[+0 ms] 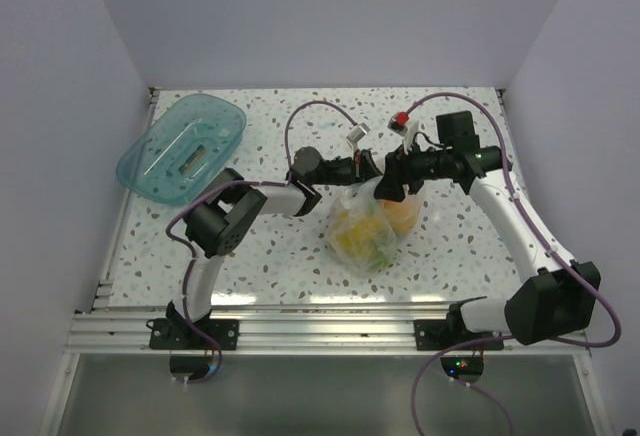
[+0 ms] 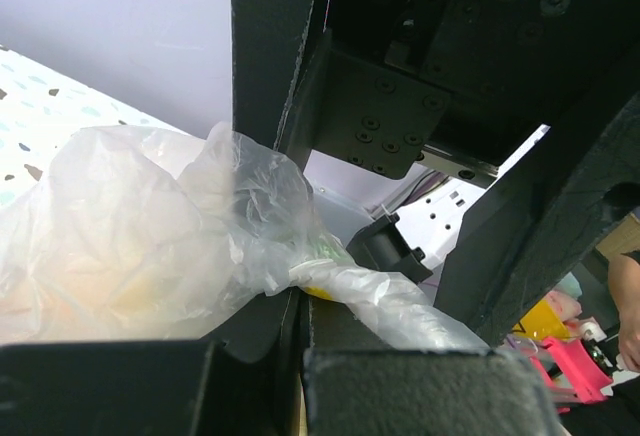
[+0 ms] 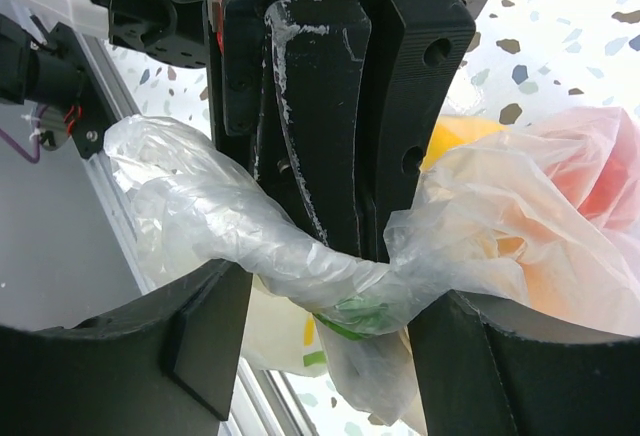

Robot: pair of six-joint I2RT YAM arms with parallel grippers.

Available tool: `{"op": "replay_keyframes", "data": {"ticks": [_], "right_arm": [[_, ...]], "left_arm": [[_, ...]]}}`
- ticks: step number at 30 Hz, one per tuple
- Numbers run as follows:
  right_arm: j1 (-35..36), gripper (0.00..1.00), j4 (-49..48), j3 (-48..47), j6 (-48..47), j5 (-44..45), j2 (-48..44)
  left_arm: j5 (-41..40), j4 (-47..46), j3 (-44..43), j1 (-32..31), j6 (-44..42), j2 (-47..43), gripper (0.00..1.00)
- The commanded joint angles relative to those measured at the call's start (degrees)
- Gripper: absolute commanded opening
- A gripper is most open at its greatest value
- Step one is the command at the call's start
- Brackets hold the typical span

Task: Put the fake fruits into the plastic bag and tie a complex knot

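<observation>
The plastic bag (image 1: 350, 208) sits in the middle of the table (image 1: 270, 266) with the fake fruits (image 1: 362, 238) inside. The left gripper (image 2: 300, 318) pinches its twisted top. The right gripper (image 3: 330, 294) is apart around it.

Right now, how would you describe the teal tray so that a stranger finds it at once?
Start at the speckled table; go to its far left corner. There lies the teal tray, oval and translucent. Unlike the clear bag in the middle, it is rigid and no gripper holds it.

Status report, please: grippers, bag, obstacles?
Left gripper shut on bag neck. Right gripper open, straddling it. Fruits inside. Tray aside, not in the way.
</observation>
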State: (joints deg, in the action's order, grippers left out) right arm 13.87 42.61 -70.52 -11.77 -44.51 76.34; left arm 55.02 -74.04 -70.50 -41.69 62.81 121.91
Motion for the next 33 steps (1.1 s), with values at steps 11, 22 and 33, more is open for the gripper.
{"op": "replay_keyframes", "data": {"ticks": [11, 22, 33], "right_arm": [[0.9, 0.85, 13.55, -1.99, -4.05, 6.28, -6.11], [0.99, 0.79, 18.38, -3.83, -5.37, 7.86, -7.26], [0.46, 0.39, 19.0, -3.22, -10.37, 11.11, -5.59]], "left_arm": [[-0.36, -5.68, 0.36, -0.14, -1.72, 0.08, 0.0], [-0.01, -5.85, 0.89, -0.23, -1.55, -0.09, 0.0], [-0.01, -6.73, 1.07, -0.32, -1.28, -0.35, 0.0]]}}
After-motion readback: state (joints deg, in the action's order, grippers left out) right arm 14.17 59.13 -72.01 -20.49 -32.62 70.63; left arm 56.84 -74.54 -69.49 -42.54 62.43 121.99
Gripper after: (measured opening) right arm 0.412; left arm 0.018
